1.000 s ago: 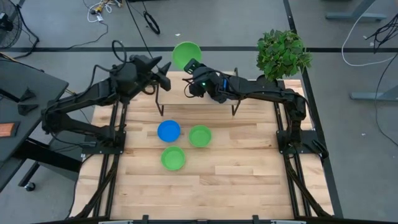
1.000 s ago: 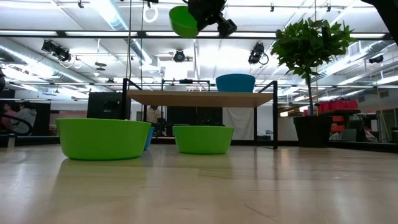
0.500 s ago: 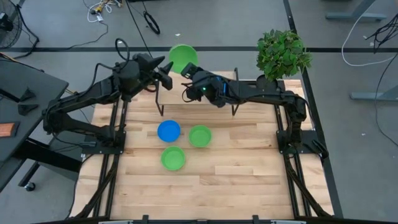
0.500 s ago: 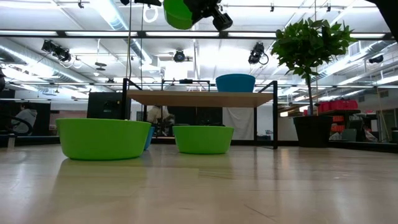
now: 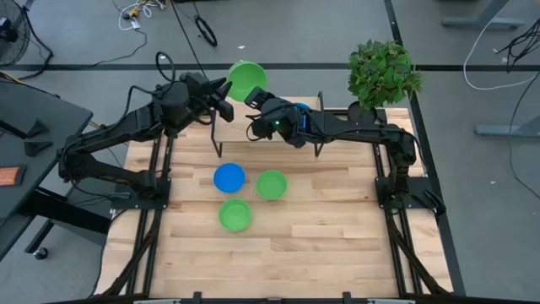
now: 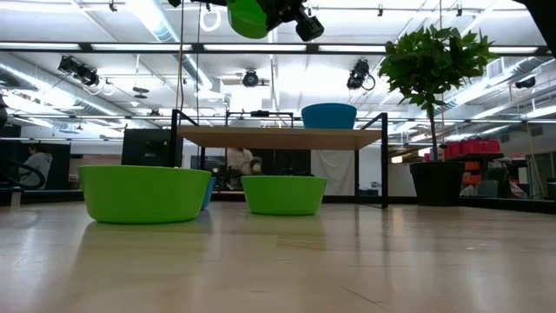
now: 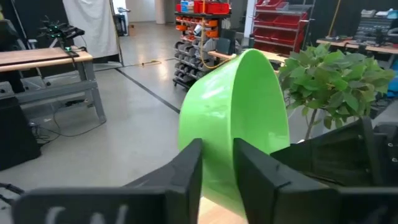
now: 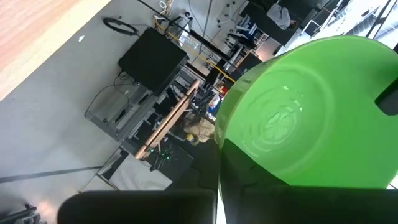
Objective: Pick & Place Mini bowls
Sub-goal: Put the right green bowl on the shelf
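Glossy plastic all round here: the lifted green mini bowl (image 7: 242, 118) shows a smooth, shiny wall with soft highlights, and the inside of its bottom (image 8: 298, 130) carries faint moulded rings. Down on the tabletop (image 5: 321, 236), pale wood in jointed strips, smooth with a light sheen that mirrors the bowls in the low view. The blue mini bowl (image 5: 229, 177) and two green mini bowls (image 5: 271, 184) (image 5: 234, 214) look the same slick plastic. The left gripper (image 7: 217, 165) has matt dark fingers (image 7: 186, 171). The small shelf (image 6: 282, 136) has a wooden top on thin black metal legs. The floor (image 5: 472, 169) looks like smooth grey concrete.
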Motion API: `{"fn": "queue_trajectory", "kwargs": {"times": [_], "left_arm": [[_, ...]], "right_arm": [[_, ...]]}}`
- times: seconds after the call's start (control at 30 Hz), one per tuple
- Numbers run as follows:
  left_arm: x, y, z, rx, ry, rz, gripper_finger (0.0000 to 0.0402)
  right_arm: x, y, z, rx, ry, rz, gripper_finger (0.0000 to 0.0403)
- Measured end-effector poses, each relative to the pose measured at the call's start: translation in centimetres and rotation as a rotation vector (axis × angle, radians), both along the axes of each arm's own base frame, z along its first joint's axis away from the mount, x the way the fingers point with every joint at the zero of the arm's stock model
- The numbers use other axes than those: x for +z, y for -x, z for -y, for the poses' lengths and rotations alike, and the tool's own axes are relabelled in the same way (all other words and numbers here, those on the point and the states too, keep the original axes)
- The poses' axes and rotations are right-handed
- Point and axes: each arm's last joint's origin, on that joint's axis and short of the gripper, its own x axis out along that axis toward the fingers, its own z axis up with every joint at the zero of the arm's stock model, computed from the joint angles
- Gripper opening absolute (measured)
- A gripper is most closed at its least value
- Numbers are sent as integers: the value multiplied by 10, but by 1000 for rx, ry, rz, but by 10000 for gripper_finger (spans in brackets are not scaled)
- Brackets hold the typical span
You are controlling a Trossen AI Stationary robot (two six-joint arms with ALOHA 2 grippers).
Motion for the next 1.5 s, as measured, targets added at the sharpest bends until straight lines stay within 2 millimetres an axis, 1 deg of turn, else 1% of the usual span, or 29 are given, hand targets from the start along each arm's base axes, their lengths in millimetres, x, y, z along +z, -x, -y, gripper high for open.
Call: {"fn": "queue_trajectory", "kwargs": {"times": [0.2, 0.33, 0.47, 0.67, 0.9, 1.2, 1.33, 1.5], "left_arm": [[0, 0, 0, -5, -20, -24, 31], [0, 0, 0, -3, -26, -31, 13], [0, 0, 0, -5, -29, -36, 12], [1, 1, -1, 17, -41, -44, 7], [0, 2, -2, 30, -42, -48, 5], [-1, 5, -14, 32, -27, -44, 5], [-1, 7, -20, 56, -26, -46, 5], [-2, 13, -31, 109, -24, -55, 5]], "right_arm": [[0, 0, 0, 4, -4, 5, 0], [0, 0, -1, 9, -10, 11, 1], [0, -1, -3, 14, -10, 18, 12], [5, -3, -6, 6, -45, 148, 34], [12, 0, -11, 62, -108, 222, 79], [15, 1, -12, 56, -146, 292, 140], [16, 0, -15, 60, -153, 314, 154], [22, -2, -23, 85, -145, 379, 160]]}}
